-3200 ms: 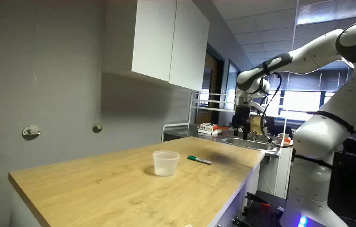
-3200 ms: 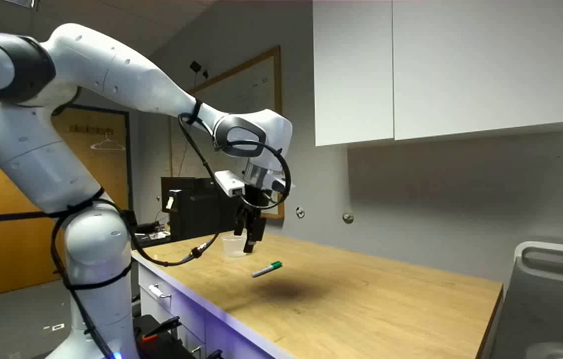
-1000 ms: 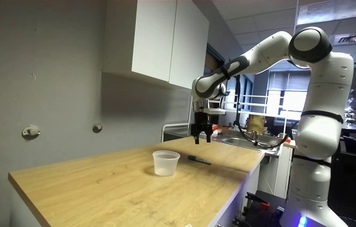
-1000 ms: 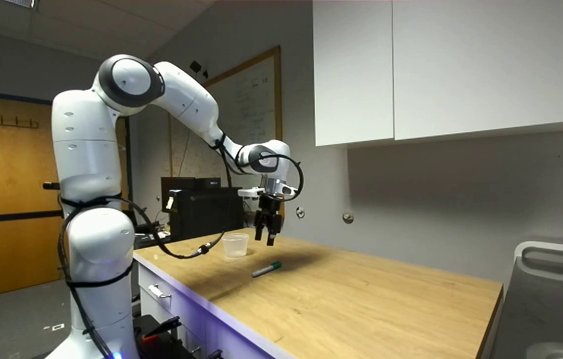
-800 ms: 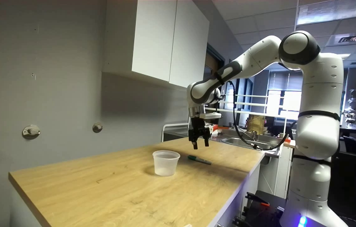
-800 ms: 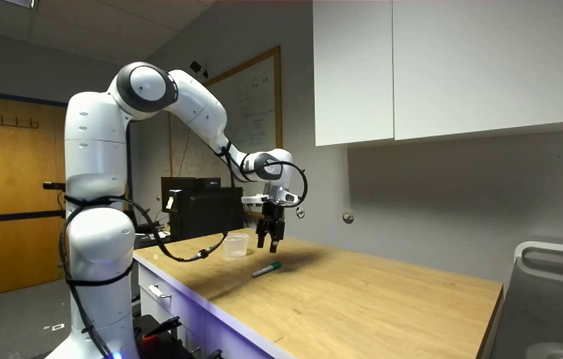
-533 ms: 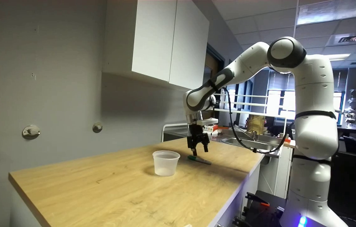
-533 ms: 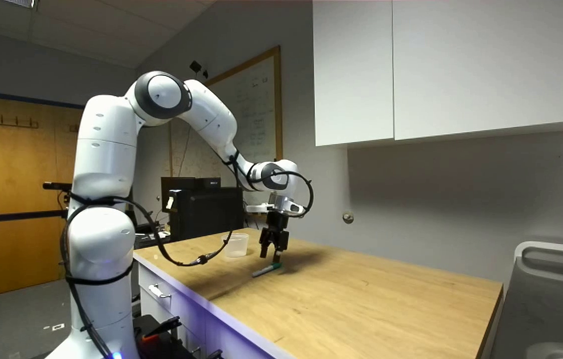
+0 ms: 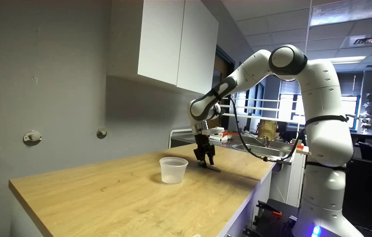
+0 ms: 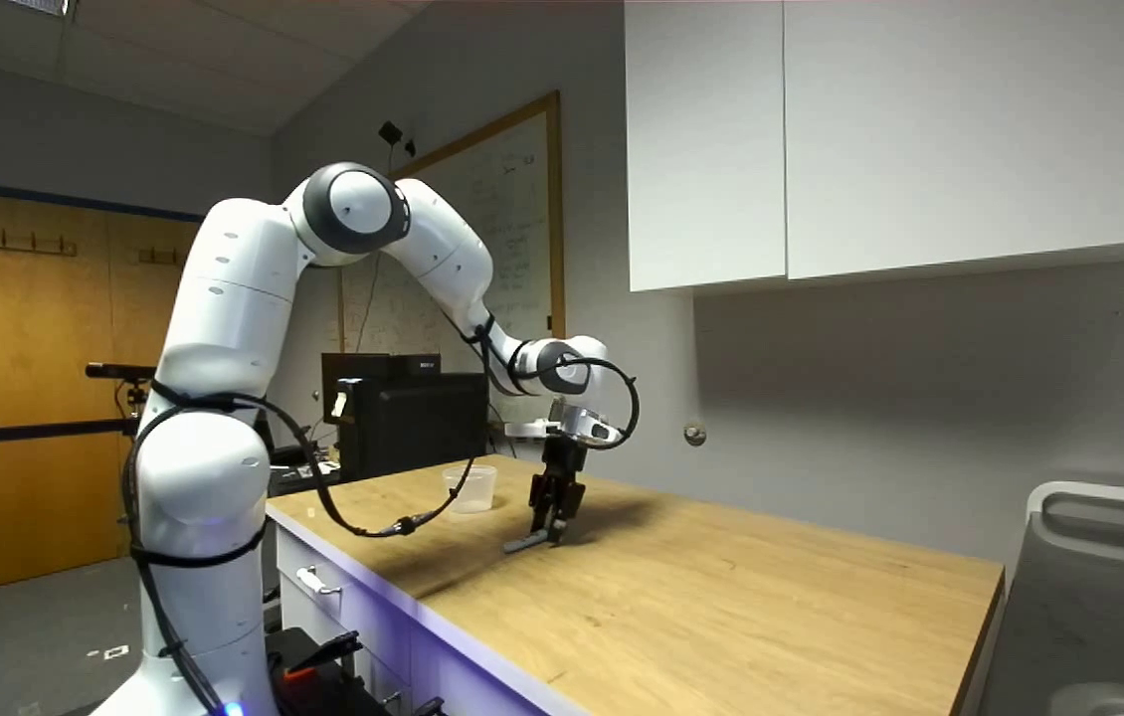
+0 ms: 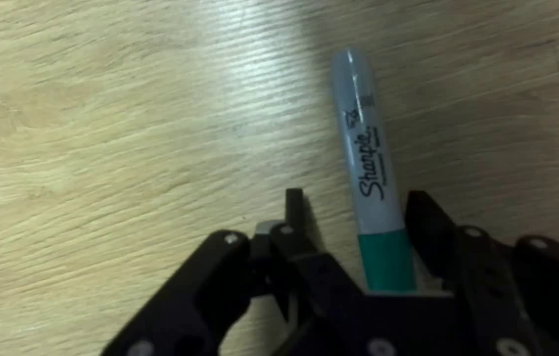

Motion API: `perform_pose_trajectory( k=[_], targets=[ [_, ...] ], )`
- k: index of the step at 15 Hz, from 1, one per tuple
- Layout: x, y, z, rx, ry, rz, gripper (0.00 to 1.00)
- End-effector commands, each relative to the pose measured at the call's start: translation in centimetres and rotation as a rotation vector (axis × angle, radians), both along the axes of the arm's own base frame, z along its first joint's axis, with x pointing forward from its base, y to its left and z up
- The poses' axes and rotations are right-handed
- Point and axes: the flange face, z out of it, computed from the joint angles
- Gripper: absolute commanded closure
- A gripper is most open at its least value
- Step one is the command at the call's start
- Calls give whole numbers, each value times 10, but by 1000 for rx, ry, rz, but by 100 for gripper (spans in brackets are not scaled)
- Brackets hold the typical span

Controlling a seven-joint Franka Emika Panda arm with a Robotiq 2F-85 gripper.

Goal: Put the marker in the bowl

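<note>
The marker (image 11: 366,148), with a grey barrel and green cap, lies flat on the wooden counter. My gripper (image 11: 355,198) is down around its cap end, jaws partly closed but still apart. In the wrist view bare counter shows between the marker and the left finger (image 11: 294,210). The right finger (image 11: 428,232) borders the marker's other side; I cannot tell whether it touches. In an exterior view the gripper (image 9: 208,164) partly covers the cap, leaving the marker's grey end (image 9: 214,168) in sight. The translucent bowl (image 9: 173,171) stands upright beside them, apart from the gripper, outside the wrist view.
The wooden counter (image 9: 117,197) carries both things. A white wall cabinet (image 9: 163,42) hangs above its back edge. Past the counter's end are a sink (image 9: 261,149) and a white rack. A grey tray-like surface (image 10: 1099,597) stands beside the counter.
My gripper has come down from above the counter to the marker's cap end, and its jaws have narrowed. Marker and bowl have stayed where they were.
</note>
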Motion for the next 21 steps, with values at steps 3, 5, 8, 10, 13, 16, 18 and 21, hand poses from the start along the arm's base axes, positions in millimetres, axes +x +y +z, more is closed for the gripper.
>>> perform_pose_trajectory(
  k=[3, 5, 8, 10, 13, 16, 18, 21],
  targets=[
    [11, -4, 8, -18, 22, -10, 88],
    [12, -6, 9, -18, 23, -14, 94],
    [10, -6, 17, -14, 18, -19, 89],
    [7, -4, 32, -22, -4, -32, 89],
    [3, 3, 67, -30, -81, -91, 89],
    [-1, 19, 109, -33, -171, -161, 89],
    [-3, 36, 137, -31, -223, -200, 89],
    [-5, 71, 170, -32, -280, -226, 89]
  ],
)
